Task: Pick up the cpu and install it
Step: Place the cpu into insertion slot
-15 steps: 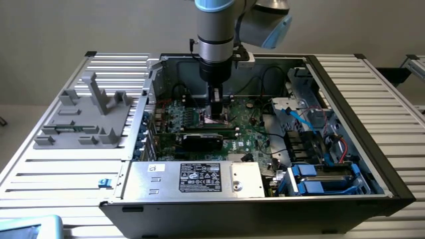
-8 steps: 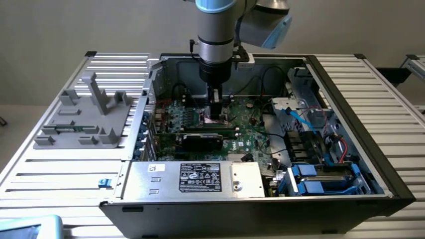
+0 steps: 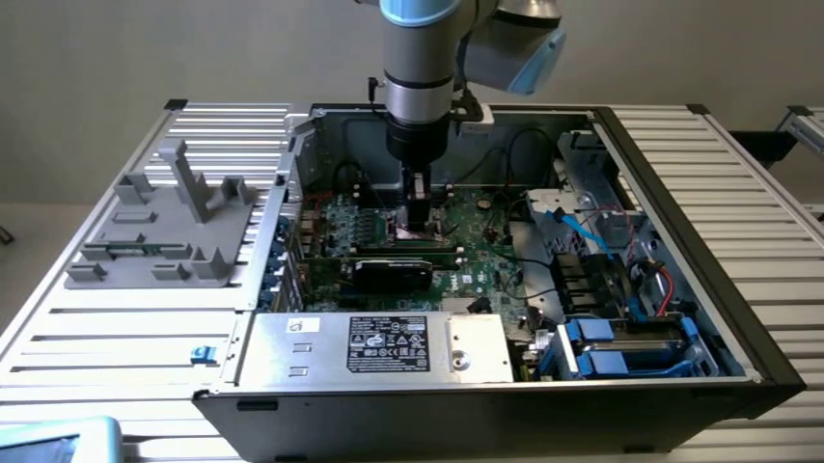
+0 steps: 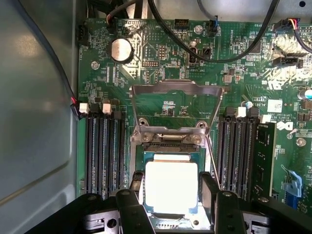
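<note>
Item: cpu (image 4: 171,187), shiny top up, square over the socket (image 4: 170,222) mid-motherboard (image 4: 161,63), seated or just above, I cannot tell. Pincer (image 4: 172,184): fingers (image 4: 137,184) clamped on its two opposite sides, apparently to keep it level. Load frame (image 4: 175,103) tipped up, leaving the socket open. Memory slots (image 4: 103,151) flank it. Computer case (image 3: 386,342) lies open on the tabletop (image 3: 129,328); grey fixture (image 3: 174,227) stands beside the case.

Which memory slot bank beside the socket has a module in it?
The bank farther from the grey case wall: a green module stands in it. The wall-side bank is bare.
</note>
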{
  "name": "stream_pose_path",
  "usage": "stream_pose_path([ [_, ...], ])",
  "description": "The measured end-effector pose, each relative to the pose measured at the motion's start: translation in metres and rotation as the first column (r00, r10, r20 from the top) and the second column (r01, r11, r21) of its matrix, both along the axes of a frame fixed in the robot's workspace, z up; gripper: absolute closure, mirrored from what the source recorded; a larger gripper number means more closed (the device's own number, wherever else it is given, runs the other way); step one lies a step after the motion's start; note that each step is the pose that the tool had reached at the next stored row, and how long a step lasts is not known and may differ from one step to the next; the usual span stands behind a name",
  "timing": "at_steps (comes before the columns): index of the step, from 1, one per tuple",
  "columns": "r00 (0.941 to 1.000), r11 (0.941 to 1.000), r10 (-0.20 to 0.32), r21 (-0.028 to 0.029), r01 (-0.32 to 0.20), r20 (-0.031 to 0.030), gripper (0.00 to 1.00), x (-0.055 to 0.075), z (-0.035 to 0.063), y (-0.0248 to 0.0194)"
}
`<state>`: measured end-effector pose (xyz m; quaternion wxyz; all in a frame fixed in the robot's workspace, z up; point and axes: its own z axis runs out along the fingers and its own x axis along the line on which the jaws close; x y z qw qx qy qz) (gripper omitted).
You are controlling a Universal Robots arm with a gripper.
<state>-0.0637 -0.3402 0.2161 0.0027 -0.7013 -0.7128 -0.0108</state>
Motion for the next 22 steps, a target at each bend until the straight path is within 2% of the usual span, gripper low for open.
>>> stream_pose_path([
  [2,1.0,1.0,-0.007,-0.0001,0.007,-0.0053,0.45,0.0,-0.0005,0.0],
  [9,0.9997,0.9998,-0.019,-0.0001,0.019,-0.0124,0.45,0.001,-0.0039,0.0],
  [22,0.9997,0.9998,-0.019,-0.0002,0.019,-0.0129,0.45,0.001,-0.0121,0.0],
])
